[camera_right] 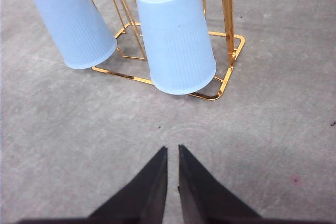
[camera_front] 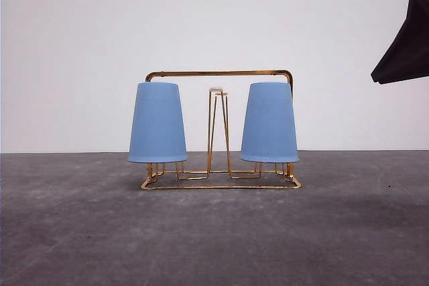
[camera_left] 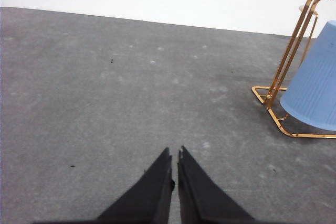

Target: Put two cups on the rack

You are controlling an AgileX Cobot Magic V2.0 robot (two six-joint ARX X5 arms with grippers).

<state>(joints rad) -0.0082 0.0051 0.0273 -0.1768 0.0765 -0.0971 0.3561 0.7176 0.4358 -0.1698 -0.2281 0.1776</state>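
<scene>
Two light-blue ribbed cups sit upside down on the gold wire rack (camera_front: 221,73): one cup (camera_front: 157,123) on the left side, the other cup (camera_front: 269,122) on the right side. A bare white-tipped prong (camera_front: 216,90) stands between them. In the right wrist view both cups (camera_right: 73,19) (camera_right: 176,32) and the rack base (camera_right: 223,85) lie just beyond my right gripper (camera_right: 172,151), which is shut and holds nothing. My left gripper (camera_left: 175,153) is shut over bare table, with a cup (camera_left: 315,87) and the rack's end (camera_left: 283,72) off to its side.
The table (camera_front: 214,232) is dark grey and mottled, with a plain white wall behind. A dark part of the right arm (camera_front: 405,38) hangs at the upper right of the front view, above and to the right of the rack.
</scene>
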